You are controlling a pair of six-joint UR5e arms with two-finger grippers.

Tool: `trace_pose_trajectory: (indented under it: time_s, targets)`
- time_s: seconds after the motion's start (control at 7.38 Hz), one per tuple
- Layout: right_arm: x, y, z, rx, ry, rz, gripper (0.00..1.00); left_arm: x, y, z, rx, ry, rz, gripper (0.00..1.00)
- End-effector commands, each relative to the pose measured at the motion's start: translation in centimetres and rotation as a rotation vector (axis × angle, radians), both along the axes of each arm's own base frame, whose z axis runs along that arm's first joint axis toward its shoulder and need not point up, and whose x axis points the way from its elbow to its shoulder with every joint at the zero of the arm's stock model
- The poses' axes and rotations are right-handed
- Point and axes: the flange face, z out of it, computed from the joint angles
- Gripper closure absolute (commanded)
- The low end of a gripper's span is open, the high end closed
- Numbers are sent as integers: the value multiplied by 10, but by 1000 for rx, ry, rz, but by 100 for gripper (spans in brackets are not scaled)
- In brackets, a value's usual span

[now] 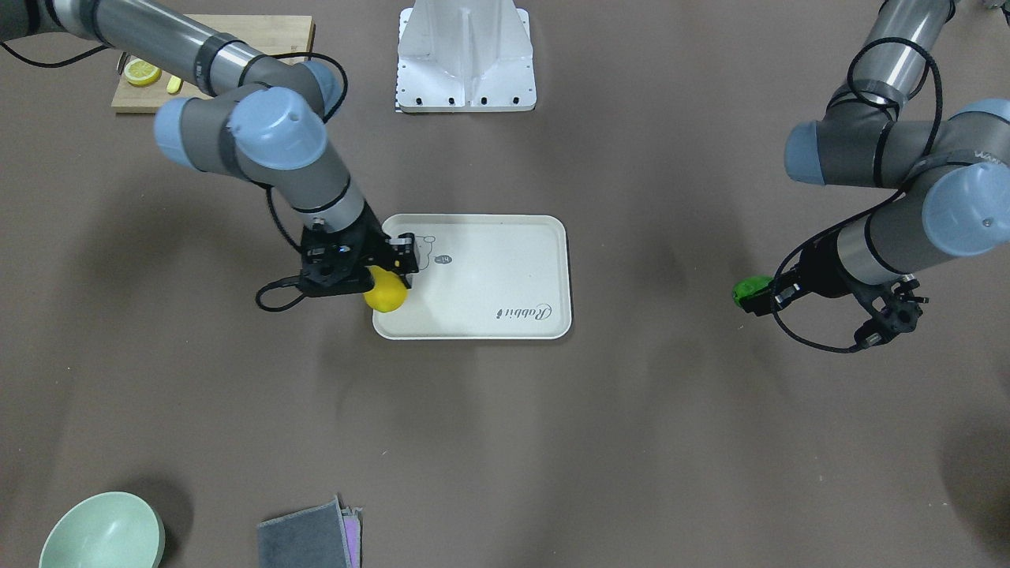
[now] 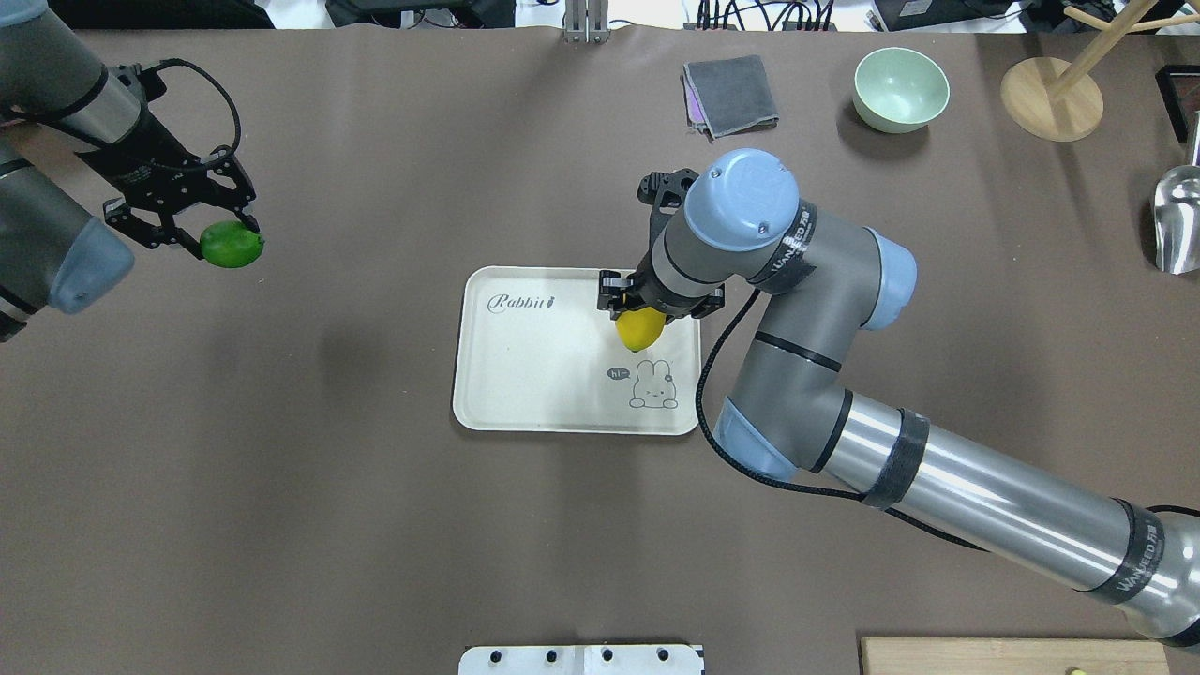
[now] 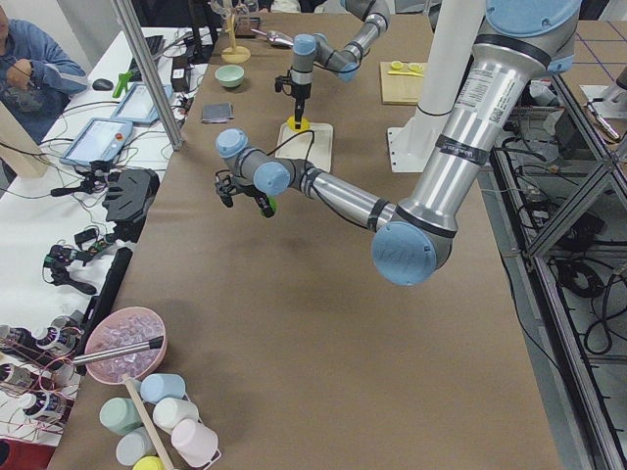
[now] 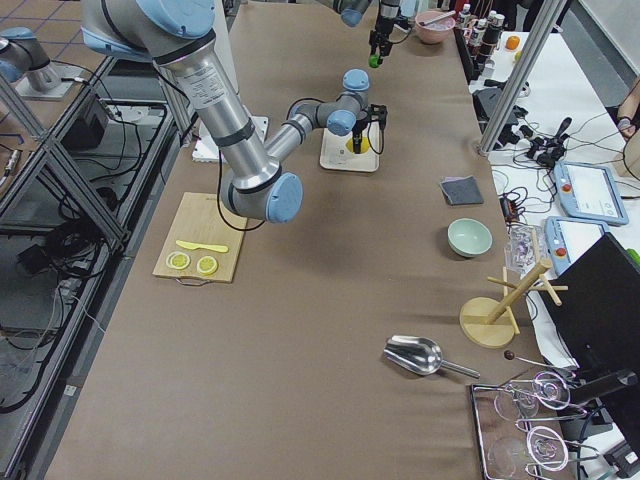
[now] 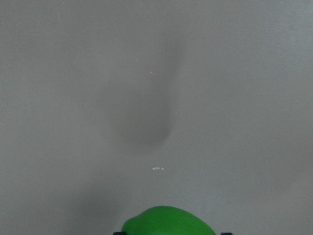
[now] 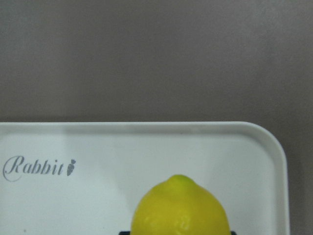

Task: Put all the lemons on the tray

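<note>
Overhead exterior: we hold the yellow lemon (image 2: 640, 330) in right fingers (image 2: 609, 289) over the tray (image 2: 525, 375), likely for release; left fingers (image 2: 242, 199) grip the green lemon (image 2: 232, 245).

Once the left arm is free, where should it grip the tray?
Probably the raised rim of the tray, on its short side by the Rabbit script, from the left arm's side with jaws straddling it from above. The tray lies flat, so only the rim offers a hold, and that end is bare; the right gripper holds the yellow lemon at the other end.
</note>
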Motion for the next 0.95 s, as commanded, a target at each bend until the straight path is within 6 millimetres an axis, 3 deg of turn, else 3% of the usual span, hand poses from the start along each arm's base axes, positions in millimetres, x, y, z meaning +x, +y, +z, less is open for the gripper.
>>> trace_pose_trajectory:
  time_s: [0.0,0.14,0.27,0.41,0.54,0.68,0.81]
  targets:
    - [-12,9,11,-5,17,-15,84,-14,-10,-12,40,6,15,100]
    - [-12,10,19,-8,28,-15,1,-49,-3,-51,100,35,-22,100]
    - [-12,9,19,-7,30,-8,0,-53,6,-70,110,32,-25,100]
    - [2,-1,14,-5,23,8,0,-39,3,-80,107,31,-12,100]
    - [31,-21,10,-9,7,41,0,-29,2,-91,117,29,0,100]
    - [71,-37,20,-32,6,72,0,-3,3,-106,167,-27,-12,100]
    - [116,-45,30,-46,2,104,0,45,7,-127,189,-84,-11,100]
